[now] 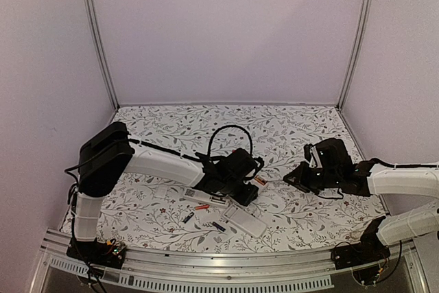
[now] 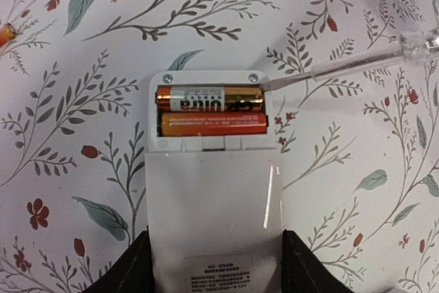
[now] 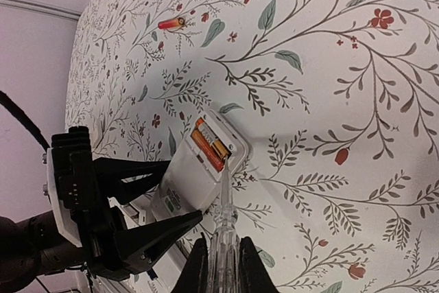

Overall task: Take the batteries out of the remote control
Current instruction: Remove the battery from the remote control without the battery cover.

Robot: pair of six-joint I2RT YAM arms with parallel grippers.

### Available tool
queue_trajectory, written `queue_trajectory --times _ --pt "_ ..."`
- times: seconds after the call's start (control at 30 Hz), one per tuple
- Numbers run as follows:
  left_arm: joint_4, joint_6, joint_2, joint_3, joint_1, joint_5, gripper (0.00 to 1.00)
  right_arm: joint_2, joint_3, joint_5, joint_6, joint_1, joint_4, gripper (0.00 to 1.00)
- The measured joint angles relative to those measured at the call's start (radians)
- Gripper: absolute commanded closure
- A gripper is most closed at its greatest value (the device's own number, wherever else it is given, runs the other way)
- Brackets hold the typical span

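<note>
My left gripper (image 2: pixel 214 274) is shut on the sides of a white remote (image 2: pixel 212 204) lying back-up on the table, its cover off. The open bay holds two batteries side by side: a gold-and-black one (image 2: pixel 209 99) and an orange-red one (image 2: pixel 212 124). My right gripper (image 3: pixel 221 265) is shut on a long clear stick-like tool (image 3: pixel 223 238). The tool's tip (image 2: pixel 264 87) touches the right end of the gold battery. In the top view the left gripper (image 1: pixel 247 184) and right gripper (image 1: pixel 293 178) face each other across the remote (image 1: pixel 259 183).
Two more white remotes (image 1: pixel 206 198) (image 1: pixel 245 219) lie near the front edge. Loose batteries lie beside them: a red one (image 1: pixel 201 206) and two dark ones (image 1: pixel 187 217) (image 1: pixel 218 226). The left arm's cable loops above its gripper (image 1: pixel 230 132).
</note>
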Motion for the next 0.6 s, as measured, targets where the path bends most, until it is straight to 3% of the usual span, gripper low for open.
queue_trajectory --times 0.4,0.6 --pt "-0.002 0.032 -0.003 -0.003 0.000 -0.005 0.65 -0.026 0.000 -0.064 0.037 0.006 0.113 1.00" --pt "-0.002 0.033 -0.003 -0.003 0.000 -0.013 0.65 -0.051 0.000 -0.009 0.032 0.006 0.049 1.00"
